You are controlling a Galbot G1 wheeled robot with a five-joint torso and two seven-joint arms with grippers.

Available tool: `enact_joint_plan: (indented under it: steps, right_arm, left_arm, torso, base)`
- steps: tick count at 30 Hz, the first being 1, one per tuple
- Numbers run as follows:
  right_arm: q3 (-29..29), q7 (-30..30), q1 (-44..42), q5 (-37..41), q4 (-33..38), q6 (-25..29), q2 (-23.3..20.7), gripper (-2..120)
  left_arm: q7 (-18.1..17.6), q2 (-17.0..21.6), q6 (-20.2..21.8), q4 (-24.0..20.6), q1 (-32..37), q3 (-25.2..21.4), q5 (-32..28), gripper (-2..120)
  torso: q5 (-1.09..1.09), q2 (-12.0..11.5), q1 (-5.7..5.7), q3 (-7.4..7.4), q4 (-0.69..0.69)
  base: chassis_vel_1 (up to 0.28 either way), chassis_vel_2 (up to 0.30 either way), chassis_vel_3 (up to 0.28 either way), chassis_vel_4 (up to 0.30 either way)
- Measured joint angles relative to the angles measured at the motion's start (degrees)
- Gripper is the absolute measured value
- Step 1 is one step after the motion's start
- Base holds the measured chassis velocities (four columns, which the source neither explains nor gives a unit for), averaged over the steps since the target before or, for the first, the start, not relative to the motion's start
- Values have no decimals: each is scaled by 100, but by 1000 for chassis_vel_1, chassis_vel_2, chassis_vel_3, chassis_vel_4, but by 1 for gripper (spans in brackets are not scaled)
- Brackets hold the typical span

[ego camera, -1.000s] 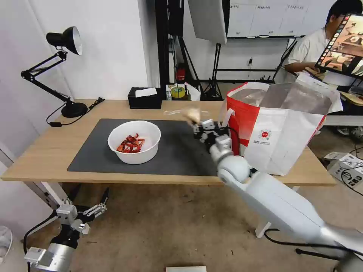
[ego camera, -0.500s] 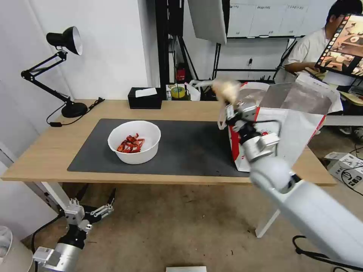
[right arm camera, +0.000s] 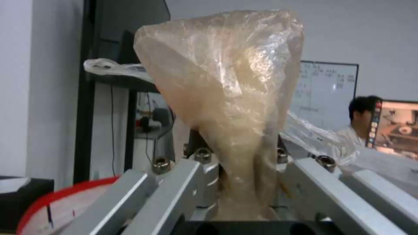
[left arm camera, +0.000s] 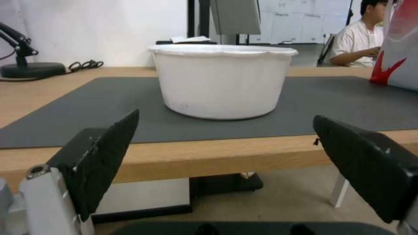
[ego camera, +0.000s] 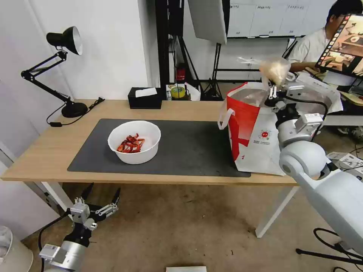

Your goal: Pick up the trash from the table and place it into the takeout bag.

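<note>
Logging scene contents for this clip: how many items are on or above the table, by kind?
Trash on the table: 1, the bowl of shells.
Trash held: 1, the small plastic bag in the right gripper, above the takeout bag.
Containers: 1, the takeout bag.
Other items on the table: 3, lamp, tissue box, mat.
Total: 6.

Right gripper (ego camera: 273, 91) is held above the open top of the takeout bag (ego camera: 261, 139), fingers closed on the small beige-filled plastic bag (ego camera: 275, 69), which is raised over the bag's mouth. Takeout bag is stood on the counter (ego camera: 45, 151) at the right end of the dark grey mat (ego camera: 189, 147). White bowl (ego camera: 134, 141) with red crayfish shells is seated on the mat. Left gripper (ego camera: 99, 204) is parked below the counter edge, fingers spread.
</note>
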Motion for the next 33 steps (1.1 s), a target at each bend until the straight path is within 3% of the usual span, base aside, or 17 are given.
enact_joint_plan:
  steps: [4,8,11,17,18,24,26,33]
  right_arm:
    - [39,18,-73,51,17,-93,-9,7]
    - [120,-28,-212,88,25,-183,-67,18]
    - [142,-45,-236,138,45,-227,-105,34]
    - [144,-37,-215,190,80,-262,-160,51]
    - [163,-28,-216,230,93,-276,-184,59]
    - [244,-12,-275,292,138,-291,-246,78]
    - [283,-11,-323,303,182,-293,-264,90]
    - [337,-11,-410,317,261,-299,-294,100]
  left_arm:
    - [0,19,0,0,-6,9,-5,100]
    - [-1,61,4,-3,-17,21,-11,100]
    - [0,69,5,-7,-10,22,-13,100]
    - [0,72,5,-33,-6,21,-15,100]
    - [0,78,5,-50,-5,21,-15,100]
    - [1,101,5,-88,-3,27,-15,100]
    - [1,111,6,-110,6,28,-15,100]
    - [1,130,9,-164,36,14,-15,100]
  torso:
    - [1,0,0,0,0]
    - [0,0,0,0,0]
    - [-1,0,0,0,0]
    - [0,0,0,0,0]
    - [0,0,0,0,0]
    - [0,0,0,0,0]
    - [0,0,0,0,0]
    - [0,0,0,0,0]
  base:
    - [0,0,0,0]
    - [0,0,0,0]
    - [0,0,0,0]
    - [0,0,0,0]
    - [0,0,0,0]
    - [0,0,0,0]
    - [0,0,0,0]
    - [0,0,0,0]
